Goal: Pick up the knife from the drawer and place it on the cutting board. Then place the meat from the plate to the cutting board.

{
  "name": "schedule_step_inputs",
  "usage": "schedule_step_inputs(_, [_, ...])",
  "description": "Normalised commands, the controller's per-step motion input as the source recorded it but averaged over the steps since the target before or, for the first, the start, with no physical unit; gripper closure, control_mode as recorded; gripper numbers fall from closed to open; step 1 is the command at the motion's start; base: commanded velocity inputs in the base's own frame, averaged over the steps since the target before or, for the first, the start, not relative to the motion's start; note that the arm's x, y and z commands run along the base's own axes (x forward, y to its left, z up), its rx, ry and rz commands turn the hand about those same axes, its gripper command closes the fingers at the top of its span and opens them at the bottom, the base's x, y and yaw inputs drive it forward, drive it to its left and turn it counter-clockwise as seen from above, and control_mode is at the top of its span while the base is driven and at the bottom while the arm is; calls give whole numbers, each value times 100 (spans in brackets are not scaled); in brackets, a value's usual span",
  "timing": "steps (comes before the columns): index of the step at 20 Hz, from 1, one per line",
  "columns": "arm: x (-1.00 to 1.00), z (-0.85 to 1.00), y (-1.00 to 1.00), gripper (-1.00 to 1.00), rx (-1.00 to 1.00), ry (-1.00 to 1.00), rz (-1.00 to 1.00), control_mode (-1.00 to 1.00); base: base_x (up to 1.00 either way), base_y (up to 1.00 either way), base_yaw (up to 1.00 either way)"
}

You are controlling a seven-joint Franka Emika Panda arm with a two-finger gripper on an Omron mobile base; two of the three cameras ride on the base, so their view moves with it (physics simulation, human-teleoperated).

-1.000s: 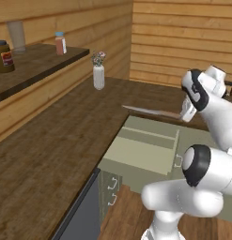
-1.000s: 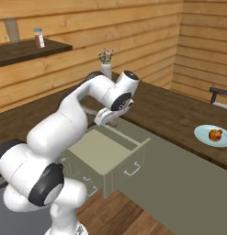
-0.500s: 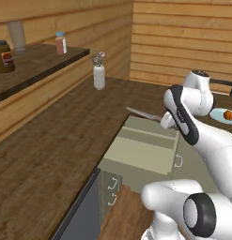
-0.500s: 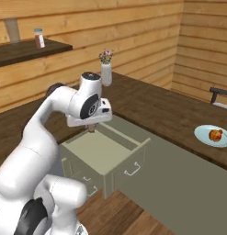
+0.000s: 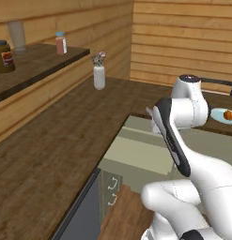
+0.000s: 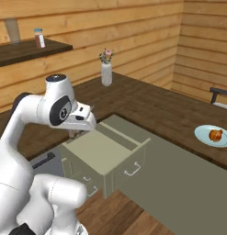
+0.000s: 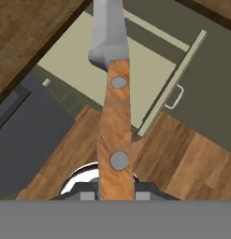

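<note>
Knife (image 7: 113, 116) clamped in pincer (image 7: 116, 193); drawer (image 7: 112, 74) seemingly bare.

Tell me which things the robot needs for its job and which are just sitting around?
Needed: the knife held in the claw, the open drawer, the plate, the meat.

Just sitting around: the flower vase, the shelf with its brown jar and small bottle.

Claw (image 7: 116, 193) clamped, arm bent low

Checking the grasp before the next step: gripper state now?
Gripper: closed on the knife by its wooden handle, held above the open drawer.
</note>
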Motion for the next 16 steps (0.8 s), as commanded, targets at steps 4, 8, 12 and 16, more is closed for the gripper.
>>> schedule_step_inputs(4, [-8, -11, 1, 100, 0, -30, -19, -100, 0, 0, 0])
schedule_step_inputs(8, [-5, -9, -19, 100, 1, -12, 0, -100, 0, 0, 0])
schedule_step_inputs(12, [-1, 0, 0, 100, 0, -8, 0, -100, 0, 0, 0])
schedule_step_inputs(16, [0, 0, 0, 100, 0, 0, 0, -100, 0, 0, 0])
